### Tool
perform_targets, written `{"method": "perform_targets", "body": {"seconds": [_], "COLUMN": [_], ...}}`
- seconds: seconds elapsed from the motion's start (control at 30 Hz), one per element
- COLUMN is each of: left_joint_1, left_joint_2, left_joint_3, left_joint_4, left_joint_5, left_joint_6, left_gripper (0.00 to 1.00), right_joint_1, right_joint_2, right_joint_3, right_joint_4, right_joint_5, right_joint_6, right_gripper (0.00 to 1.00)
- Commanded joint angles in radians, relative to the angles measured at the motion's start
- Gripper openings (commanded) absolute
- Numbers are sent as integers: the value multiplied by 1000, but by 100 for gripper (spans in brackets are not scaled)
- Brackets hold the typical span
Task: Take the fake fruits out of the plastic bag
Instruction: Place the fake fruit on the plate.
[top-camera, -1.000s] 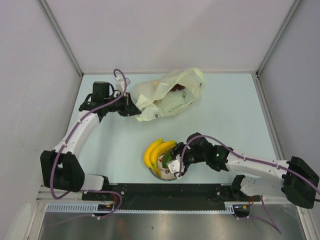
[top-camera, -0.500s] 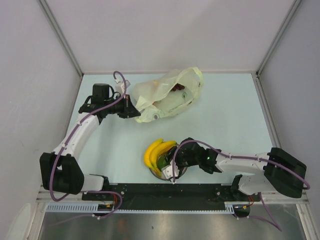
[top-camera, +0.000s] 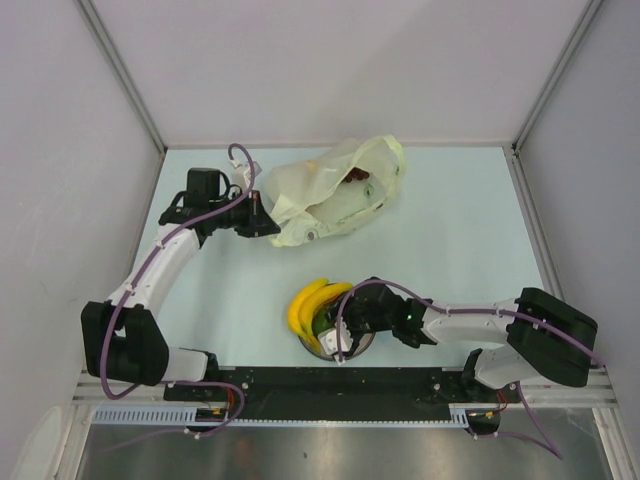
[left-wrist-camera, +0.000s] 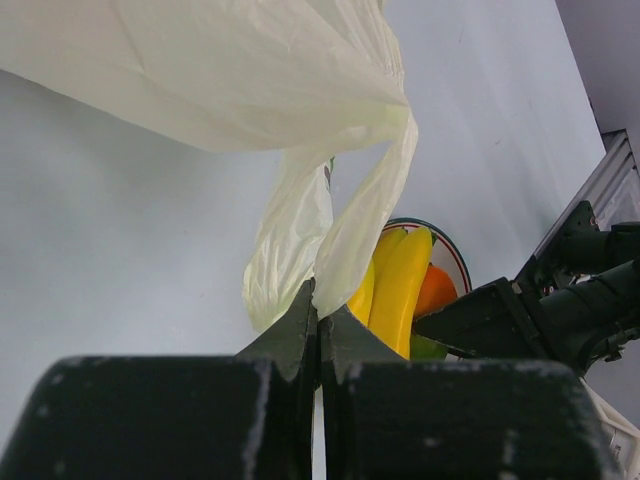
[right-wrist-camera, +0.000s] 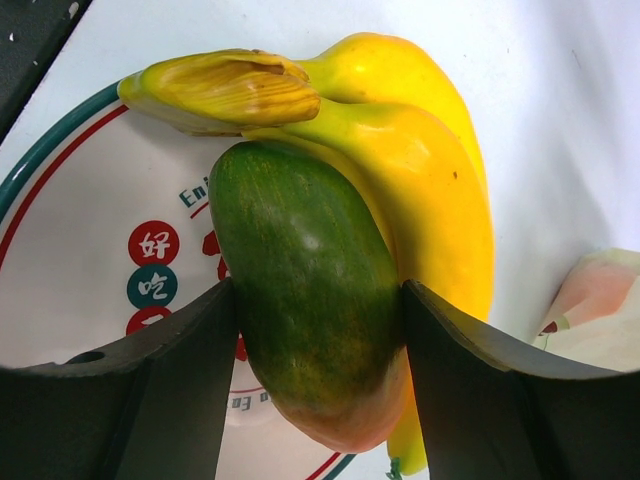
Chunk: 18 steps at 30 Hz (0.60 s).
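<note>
Jaws of the left gripper (top-camera: 270, 226), pressed together, pinch a handle of the plastic bag (top-camera: 335, 190). Nearer and to the right, the right gripper (right-wrist-camera: 318, 300) clasps the mango (right-wrist-camera: 290, 230) over the plate (right-wrist-camera: 90, 240), against the banana bunch (right-wrist-camera: 430, 200).

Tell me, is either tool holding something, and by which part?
The left tool pinches the plastic bag by its handle. The right tool clasps the mango across its middle, pressing both sides.
</note>
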Motion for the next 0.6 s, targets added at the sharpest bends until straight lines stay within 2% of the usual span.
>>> {"method": "perform_targets", "body": {"seconds": [0.0,0.33,0.57], "left_joint_1": [-3,-3,-3], "left_joint_2": [-6,-12,-15], "left_joint_3": [14,11,17], "left_joint_4": [11,-1,-6], "left_joint_5": [8,22,23], "left_joint_6": [19,22,25], "left_gripper": [0,1,1], "right_joint_1": [11,18,20], "right_joint_2": [3,0,-29], "right_joint_3": [-3,-3,-3], "right_joint_4": [68,66,40], "right_joint_5": [11,31,48], "right_joint_6": [18,32,38], "right_gripper": [67,75,76]}}
